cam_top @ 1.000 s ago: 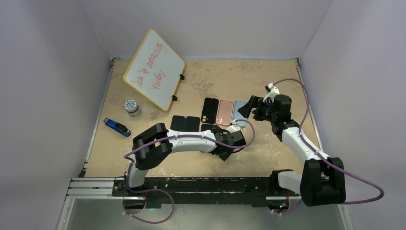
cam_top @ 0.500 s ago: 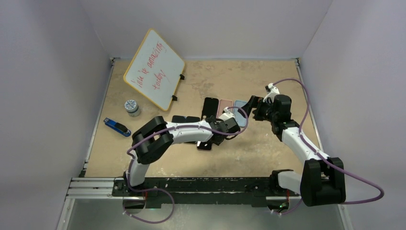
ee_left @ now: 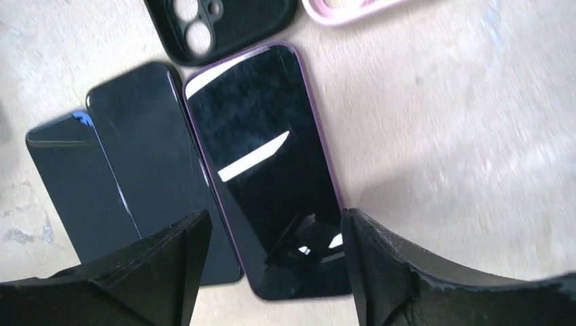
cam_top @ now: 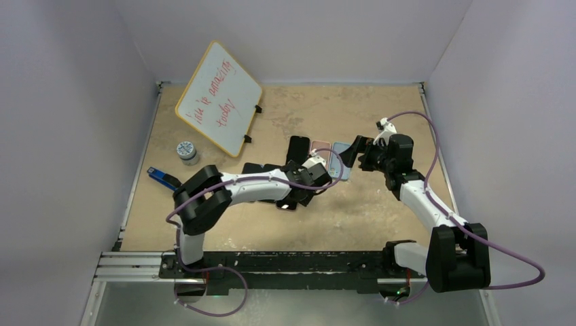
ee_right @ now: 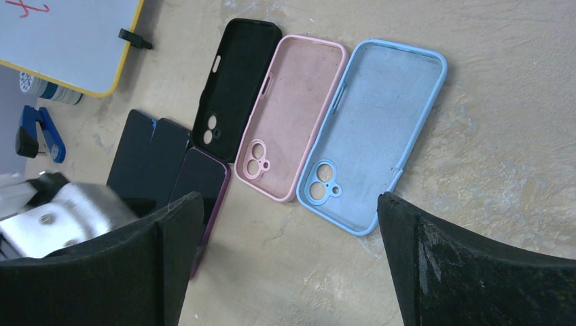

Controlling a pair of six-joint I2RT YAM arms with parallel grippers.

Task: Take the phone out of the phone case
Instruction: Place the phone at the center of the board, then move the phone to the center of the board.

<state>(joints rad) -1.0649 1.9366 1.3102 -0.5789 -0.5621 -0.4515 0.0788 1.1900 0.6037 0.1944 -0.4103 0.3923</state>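
The purple-rimmed glossy phone [ee_left: 265, 156] is seen outside the empty black rubber case [ee_left: 224, 24] (little seems left); the left gripper [ee_left: 272, 224] is spread wide, nothing clasped.

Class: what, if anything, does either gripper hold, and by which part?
Nothing. Left gripper hangs open over the purple-rimmed phone lying on the table; right gripper is open and empty.

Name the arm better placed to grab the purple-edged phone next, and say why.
Left. The left gripper hangs open right above the purple-edged phone, its fingers either side of the phone's near end. The right gripper, also open, sits over the empty pink case and blue case, farther off.
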